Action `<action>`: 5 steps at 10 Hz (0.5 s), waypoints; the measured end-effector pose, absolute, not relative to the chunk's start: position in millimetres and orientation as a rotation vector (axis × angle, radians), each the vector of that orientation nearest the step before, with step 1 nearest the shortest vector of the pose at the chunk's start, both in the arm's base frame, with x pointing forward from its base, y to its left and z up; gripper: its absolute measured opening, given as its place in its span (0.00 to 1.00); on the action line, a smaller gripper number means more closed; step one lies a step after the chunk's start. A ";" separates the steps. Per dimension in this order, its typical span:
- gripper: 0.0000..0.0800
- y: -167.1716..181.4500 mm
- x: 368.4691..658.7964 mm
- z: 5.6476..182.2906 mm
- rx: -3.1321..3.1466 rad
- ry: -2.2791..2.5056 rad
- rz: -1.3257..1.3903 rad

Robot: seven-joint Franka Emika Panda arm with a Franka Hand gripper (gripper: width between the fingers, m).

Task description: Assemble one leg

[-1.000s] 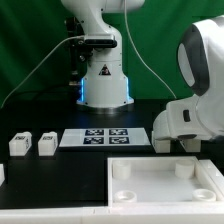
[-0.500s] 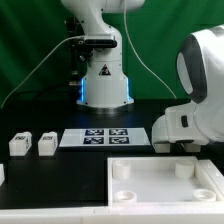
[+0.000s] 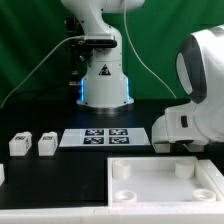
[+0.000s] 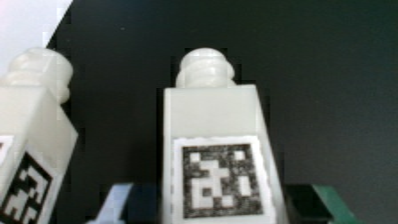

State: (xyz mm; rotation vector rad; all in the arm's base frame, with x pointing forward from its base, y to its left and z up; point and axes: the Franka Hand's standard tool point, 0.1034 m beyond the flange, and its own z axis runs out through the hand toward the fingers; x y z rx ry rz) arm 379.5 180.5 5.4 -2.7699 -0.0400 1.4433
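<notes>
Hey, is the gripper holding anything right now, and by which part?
Yes. A leg sits between the fingers of the gripper at its tagged end, and they are closed on it.

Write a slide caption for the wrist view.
Tool straddles a tagged white leg, a second leg beside it, over the black table.

**White parts on a black desk.** You see a white leg [image 4: 214,115] bearing a black-and-white chequered square tag [image 4: 217,176], and a second leg [image 4: 36,115] coloured the same. The desk [image 3: 60,190] is black. The marker board [image 3: 105,137] is white, patterned in black. The square piece [image 3: 160,200] beside it is plain white.
</notes>
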 end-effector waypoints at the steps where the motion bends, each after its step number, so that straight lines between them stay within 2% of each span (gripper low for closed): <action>1: 0.36 180.5 379.5 5.4 -2.770 -0.040 1.443; 5: 0.36 180.5 379.5 5.4 -2.770 -0.040 1.443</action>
